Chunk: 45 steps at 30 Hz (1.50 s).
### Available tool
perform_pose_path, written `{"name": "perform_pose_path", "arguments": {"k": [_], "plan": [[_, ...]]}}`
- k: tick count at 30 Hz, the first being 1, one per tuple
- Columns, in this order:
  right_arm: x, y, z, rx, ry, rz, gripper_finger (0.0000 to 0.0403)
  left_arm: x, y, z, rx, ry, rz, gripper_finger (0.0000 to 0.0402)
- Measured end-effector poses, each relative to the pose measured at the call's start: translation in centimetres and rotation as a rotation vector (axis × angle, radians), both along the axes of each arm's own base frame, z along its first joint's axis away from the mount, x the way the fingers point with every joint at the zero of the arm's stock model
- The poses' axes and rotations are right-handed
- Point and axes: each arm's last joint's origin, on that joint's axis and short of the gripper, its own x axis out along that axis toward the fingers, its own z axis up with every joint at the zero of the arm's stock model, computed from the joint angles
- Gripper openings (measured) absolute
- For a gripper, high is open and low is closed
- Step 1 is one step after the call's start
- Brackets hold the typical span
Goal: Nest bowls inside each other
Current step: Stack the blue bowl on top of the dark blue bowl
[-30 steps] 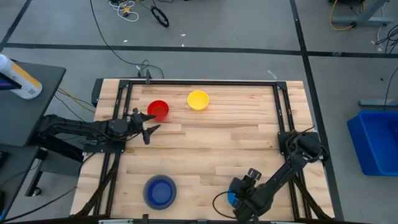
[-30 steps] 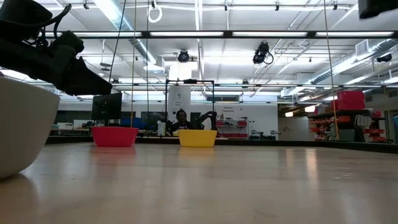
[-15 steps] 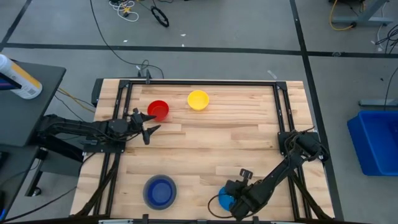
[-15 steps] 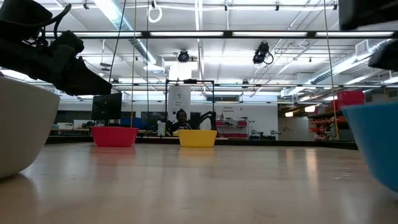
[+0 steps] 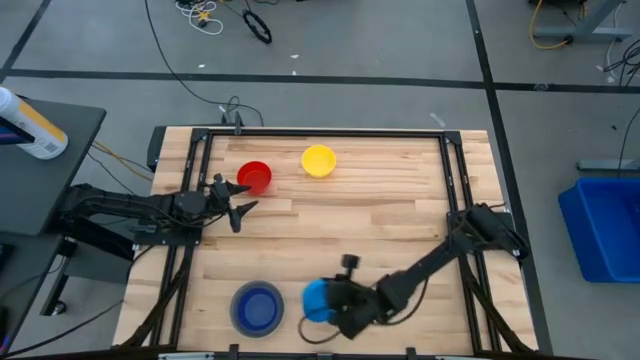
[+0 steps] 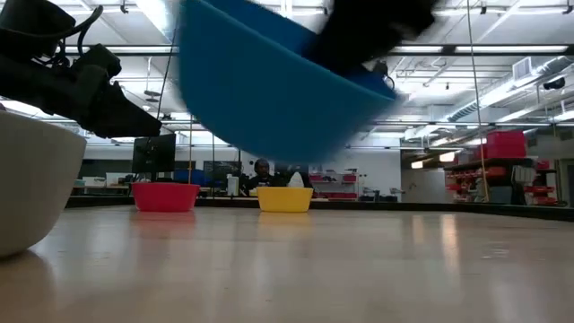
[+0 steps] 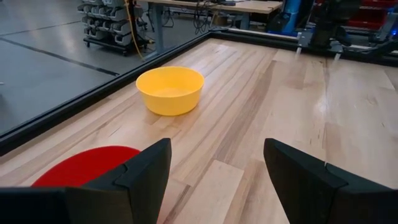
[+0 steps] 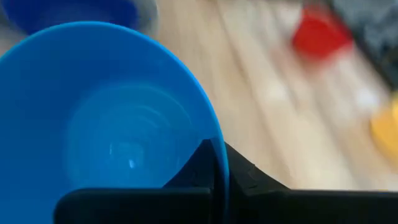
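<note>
My right gripper [image 5: 336,298] is shut on the light blue bowl [image 5: 317,298] and holds it above the table's near middle; the low view shows this bowl [image 6: 269,81] tilted in the air. Just left of it stands the grey bowl [image 5: 236,298] with the dark blue bowl [image 5: 259,309] resting inside. The red bowl [image 5: 255,177] and the yellow bowl [image 5: 319,160] stand on their bases at the far side. My left gripper [image 5: 240,203] waits open beside the red bowl [image 7: 81,165], touching nothing. My right gripper pinches the light blue bowl's rim [image 8: 219,163] with one finger [image 8: 198,163] inside the bowl and one outside. The fingers reach it from the table's right, slanting down. The bowl is lifted clear of the table and tilted.
Black rails [image 5: 455,190] run along the table's left, right and far sides. Bare wood [image 5: 370,215] lies between the far bowls and the near ones. Cables and a blue bin [image 5: 605,225] sit on the floor beyond the table.
My right gripper has swung along the near edge toward the table's left, toward the grey bowl, and its wrist has tipped up and rolled. The light blue bowl has gone with it, lifted off the wood and now tilted.
</note>
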Motion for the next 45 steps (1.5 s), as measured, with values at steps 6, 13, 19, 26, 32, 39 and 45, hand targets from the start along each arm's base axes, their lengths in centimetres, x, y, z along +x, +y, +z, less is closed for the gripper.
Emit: {"name": "perform_pose_path", "arguments": {"k": [6, 13, 19, 26, 32, 39, 45], "plan": [[3.7, -1.1, 2.6, -0.115, -0.194, 0.178, 0.0002, 0.0, 0.0, 0.0, 0.001, 0.0, 0.004, 0.0263], [7.1, -4.3, 3.3, 0.024, -0.34, 0.312, 0.0002, 0.0, 0.0, 0.0, -0.001, -0.001, 0.005, 0.0263], [9.8, -7.0, 1.4, 0.175, -0.428, 0.379, 0.0002, 0.0, 0.0, 0.0, -0.001, -0.001, 0.007, 0.0263], [11.3, -8.1, 1.1, 0.274, -0.471, 0.4, 0.0002, 0.0, 0.0, 0.0, 0.002, 0.001, 0.006, 0.0263], [14.0, -6.8, 2.1, 0.27, -0.395, 0.435, 0.0002, 0.0, 0.1, 0.0, 0.007, 0.001, 0.019, 0.0263], [15.5, -6.2, 1.0, 0.343, -0.305, 0.412, 0.0002, 0.0, 0.1, 0.0, 0.009, 0.002, 0.021, 0.0263], [16.1, -6.0, -0.4, 0.43, -0.268, 0.405, 0.0002, 0.0, 0.1, 0.0, 0.01, 0.002, 0.02, 0.0263]]}}
